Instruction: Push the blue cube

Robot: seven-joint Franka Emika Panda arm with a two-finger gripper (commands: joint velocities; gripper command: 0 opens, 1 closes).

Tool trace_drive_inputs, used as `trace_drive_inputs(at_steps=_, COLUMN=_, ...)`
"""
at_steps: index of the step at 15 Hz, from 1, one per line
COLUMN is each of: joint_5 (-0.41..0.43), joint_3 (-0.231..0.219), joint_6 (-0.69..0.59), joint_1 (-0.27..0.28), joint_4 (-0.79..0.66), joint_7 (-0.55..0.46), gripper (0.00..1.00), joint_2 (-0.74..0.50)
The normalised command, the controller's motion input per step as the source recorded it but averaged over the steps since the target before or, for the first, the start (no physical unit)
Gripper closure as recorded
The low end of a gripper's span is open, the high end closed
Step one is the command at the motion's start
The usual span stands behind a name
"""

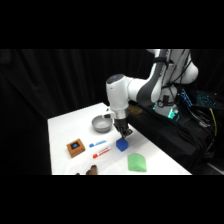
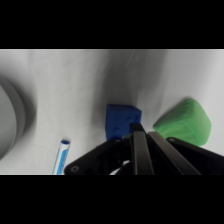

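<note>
— Side view first: what is seen around the pincer (image 1: 125, 133)?

— It is seen lowered over the white surface (image 1: 65, 125), and the blue cube (image 1: 121, 145) is found directly under its tip, so close that contact cannot be ruled in or out. A grey bowl (image 1: 102, 124) is placed just behind it and to one side. A green wedge (image 1: 136, 162) is seen beyond the cube, toward the near edge of the surface.

— And what else is laid out near it?

— A thin blue stick (image 1: 98, 143) and a red-orange stick (image 1: 100, 152) are set beside the cube, on the side away from the arm's base. Farther out that way, a brown block (image 1: 75, 147) with a blue square on top is seen.

— What is shown in the wrist view?

— The fingers (image 2: 138, 150) are seen pressed together into one narrow dark bar, with nothing gripped between them. The blue cube (image 2: 121, 120) is seen right at their tip, resting on the surface. The green wedge (image 2: 184, 122) is found just beside the cube on one side; the blue stick (image 2: 61, 156) and the rim of the grey bowl (image 2: 12, 120) are seen on the other.
</note>
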Motion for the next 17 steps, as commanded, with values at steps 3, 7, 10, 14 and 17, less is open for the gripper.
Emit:
trace_drive_inputs(at_steps=3, joint_5=-0.03, joint_3=-0.003, joint_6=-0.6, joint_1=-0.045, joint_4=0.19, joint_7=0.01, gripper=0.98, joint_2=-0.41)
trace_drive_inputs(at_steps=7, joint_5=-0.07, joint_3=-0.049, joint_6=-0.51, joint_1=-0.059, joint_4=0.3, joint_7=0.01, gripper=0.59, joint_2=-0.23)
trace_drive_inputs(at_steps=10, joint_5=-0.099, joint_3=-0.039, joint_6=-0.45, joint_1=-0.047, joint_4=0.3, joint_7=0.01, gripper=0.35, joint_2=-0.18)
trace_drive_inputs(at_steps=14, joint_5=-0.089, joint_3=-0.019, joint_6=-0.46, joint_1=-0.033, joint_4=0.29, joint_7=-0.01, gripper=0.03, joint_2=-0.2)
trace_drive_inputs(at_steps=17, joint_5=-0.144, joint_3=0.005, joint_6=-0.4, joint_1=-0.013, joint_4=0.32, joint_7=0.13, gripper=0.0, joint_2=-0.1)
